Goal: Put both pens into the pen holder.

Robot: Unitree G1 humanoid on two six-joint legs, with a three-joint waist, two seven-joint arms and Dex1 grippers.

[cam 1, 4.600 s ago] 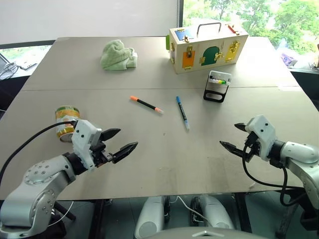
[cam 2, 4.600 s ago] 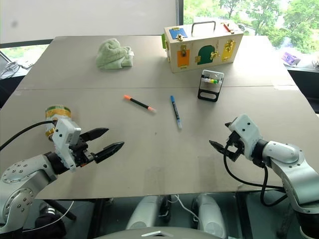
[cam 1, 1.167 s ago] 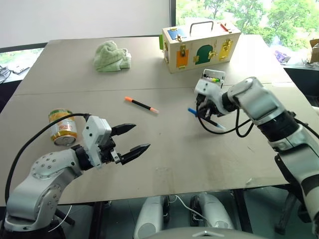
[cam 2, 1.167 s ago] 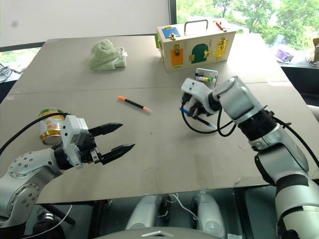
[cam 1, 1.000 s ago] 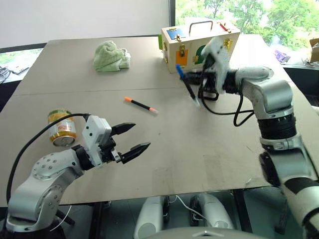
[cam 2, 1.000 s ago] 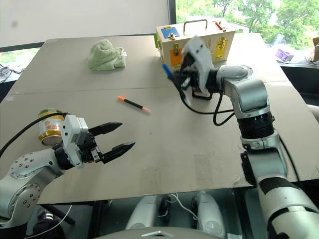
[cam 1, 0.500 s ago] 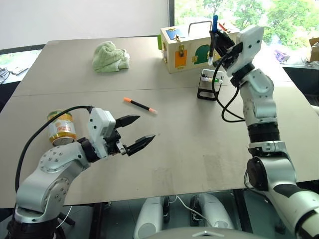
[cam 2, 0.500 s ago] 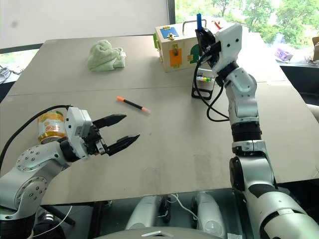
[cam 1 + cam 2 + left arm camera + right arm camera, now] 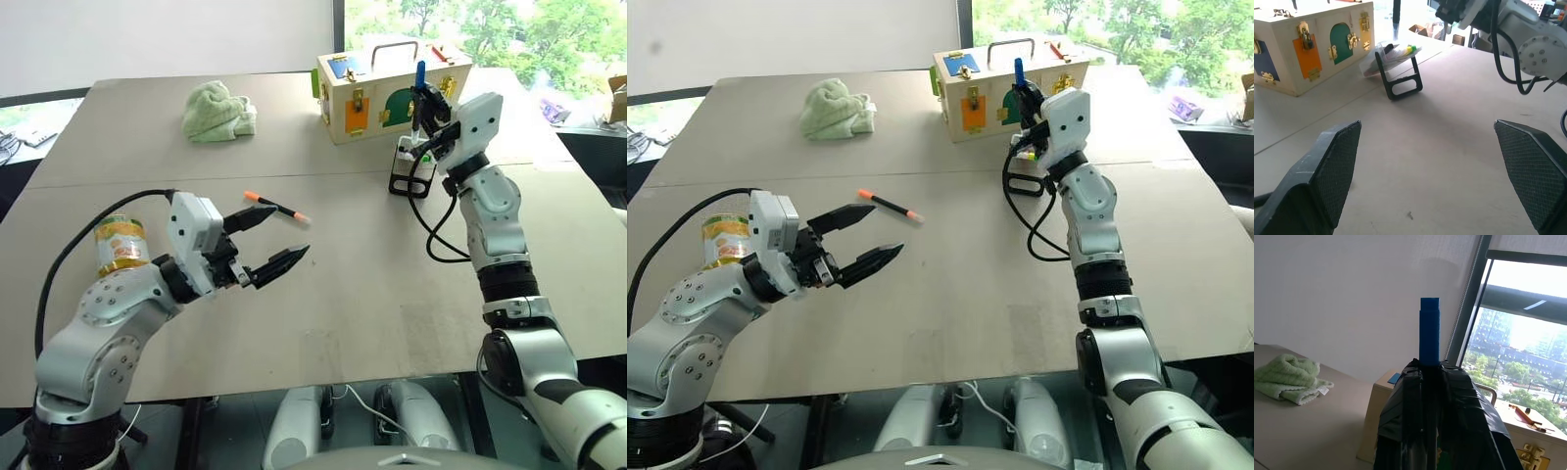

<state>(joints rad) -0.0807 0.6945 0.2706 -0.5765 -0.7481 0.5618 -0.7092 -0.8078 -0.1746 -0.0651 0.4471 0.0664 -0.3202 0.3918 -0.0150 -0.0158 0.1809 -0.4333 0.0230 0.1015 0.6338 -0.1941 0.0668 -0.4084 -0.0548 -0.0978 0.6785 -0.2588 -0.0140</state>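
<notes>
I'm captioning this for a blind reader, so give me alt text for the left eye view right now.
The right gripper, shut on the blue pen, holds it upright over the pen holder beside a wooden latch box. The left gripper hangs open near the orange-capped pen lying on the table.

Desk [image 9: 392, 294]: grey-brown top with a seam running across its middle. Wooden latch box [image 9: 392, 90]: far side, metal handle on top, coloured doors with brass latches. Green cloth [image 9: 218, 109]: crumpled, far left of the box. Tin can [image 9: 120, 245]: yellow-labelled, upright near the left edge.
</notes>
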